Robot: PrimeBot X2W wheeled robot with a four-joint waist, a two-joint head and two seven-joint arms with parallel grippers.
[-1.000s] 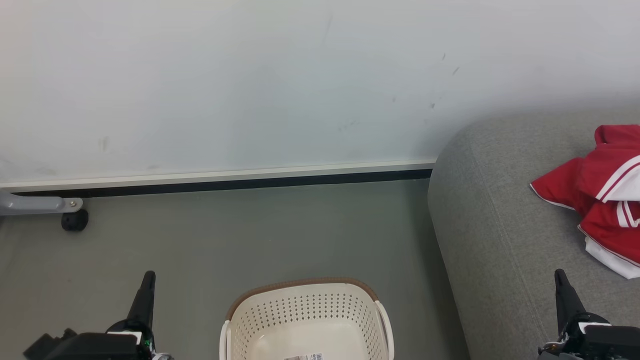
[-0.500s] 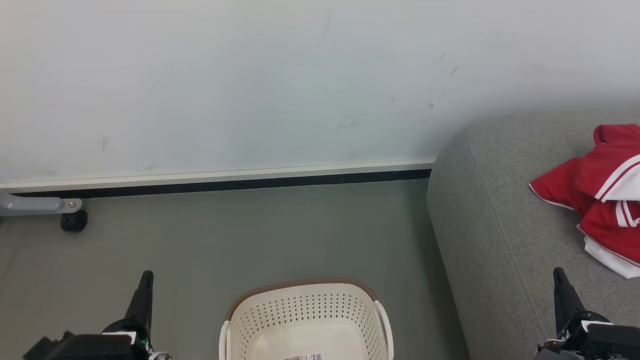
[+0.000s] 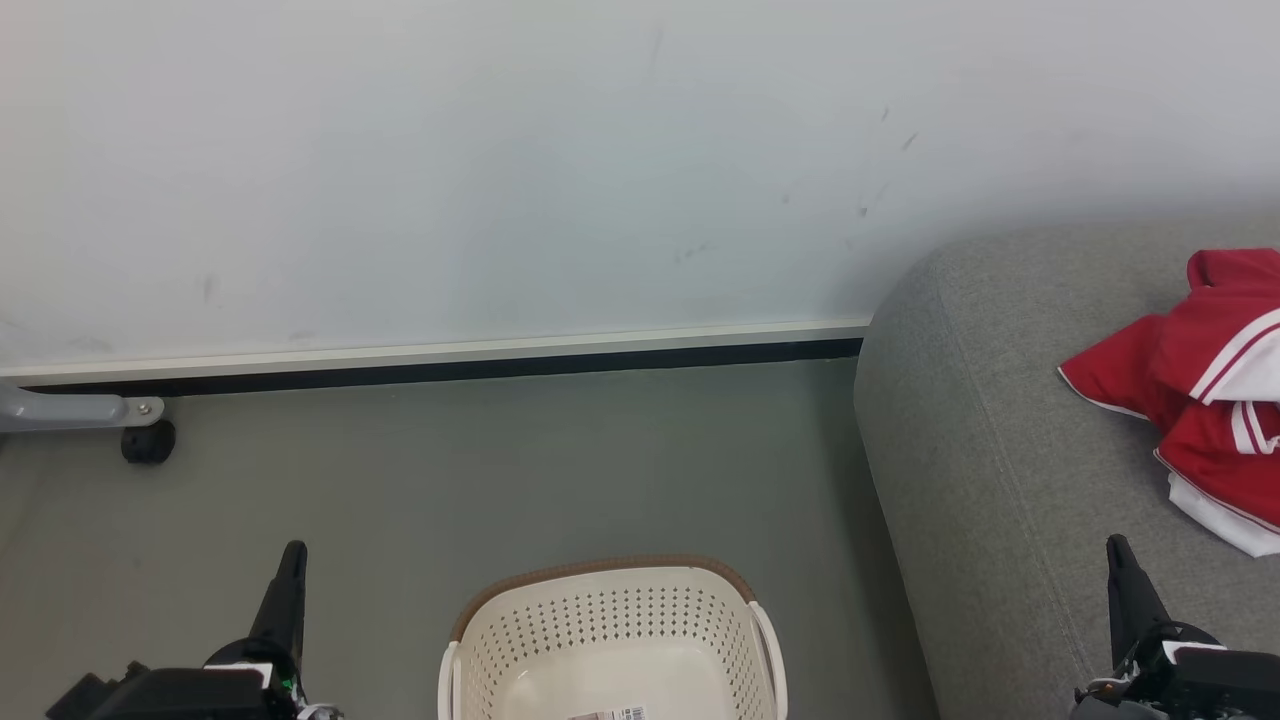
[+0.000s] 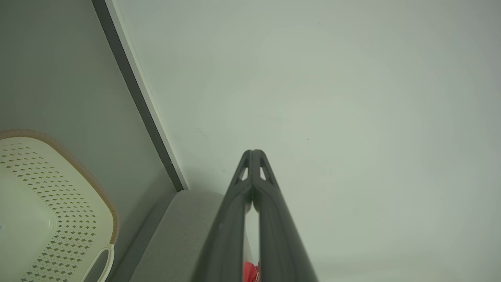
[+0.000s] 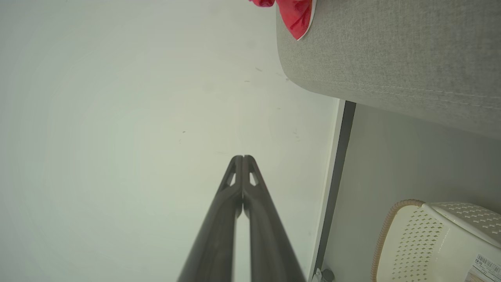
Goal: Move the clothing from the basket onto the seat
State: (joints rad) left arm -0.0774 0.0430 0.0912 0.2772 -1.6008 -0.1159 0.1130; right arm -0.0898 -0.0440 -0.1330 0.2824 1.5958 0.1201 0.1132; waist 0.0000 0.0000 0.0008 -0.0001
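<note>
Flanking the basket point(image 3: 610, 612), left claw point(image 3: 293, 552) and right claw point(image 3: 1118, 546) are each closed tight; castor point(image 3: 148, 441) by wall point(image 3: 500, 150).

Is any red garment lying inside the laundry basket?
No, the visible inside of the laundry basket holds just a barcode label, while the red garments lie on the grey sofa.

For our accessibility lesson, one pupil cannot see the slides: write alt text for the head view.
Red clothing lies heaped on the grey sofa at right; the cream basket on the floor, bottom centre, shows no garments. The left end effector and right end effector, both shut, sit in the lower corners.
</note>
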